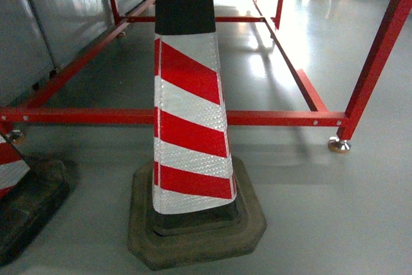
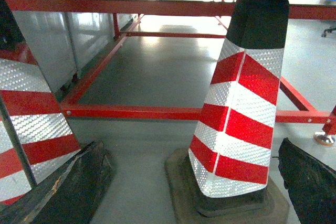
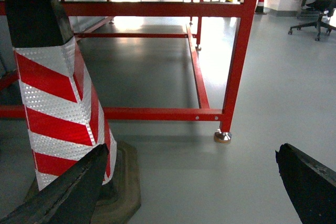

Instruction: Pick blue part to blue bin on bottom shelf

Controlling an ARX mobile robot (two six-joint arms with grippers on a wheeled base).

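Note:
The blue part, the blue bin and the bottom shelf are all out of view. In the left wrist view my left gripper (image 2: 190, 144) is open, its two dark fingers (image 2: 68, 187) spread wide with only floor and a cone base between them. My right gripper (image 3: 191, 149) is open too, with its dark fingertips (image 3: 310, 182) far apart over bare grey floor. Neither gripper holds anything. Neither gripper shows in the head view.
A red-and-white striped traffic cone (image 1: 190, 114) on a heavy rubber base (image 1: 193, 236) stands close in front. A second cone (image 1: 9, 165) stands at the left. Behind them is a red steel frame (image 1: 277, 118) with a levelling foot (image 1: 338, 145). An office chair (image 3: 317, 3) stands far right.

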